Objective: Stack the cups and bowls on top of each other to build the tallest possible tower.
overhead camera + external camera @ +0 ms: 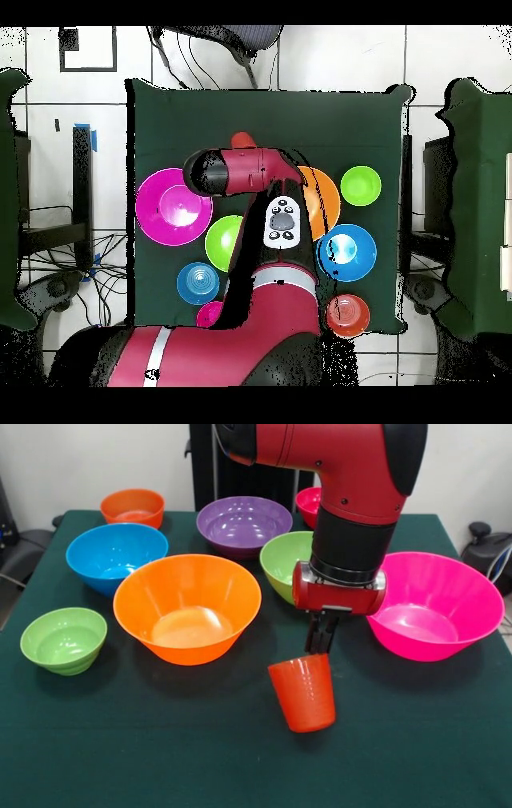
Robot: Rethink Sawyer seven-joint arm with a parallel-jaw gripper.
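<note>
Orange-red cup [302,692]: tilted, rim pinched by end effector [319,642]; large pink bowl [436,605] and large orange bowl [188,607] flanking it.

We list the tumbler [302,692]: orange-red plastic, slightly translucent, smooth with a soft sheen. Large orange bowl [187,607] and large pink bowl [432,605]: glossy moulded plastic, bright highlights inside. Purple bowl [243,524], medium blue bowl [117,556] and small green bowl [63,639]: the same glossy plastic. Table cover [160,744]: dark green cloth, matt. Arm shell [336,460]: smooth red and black, semi-gloss.
</note>
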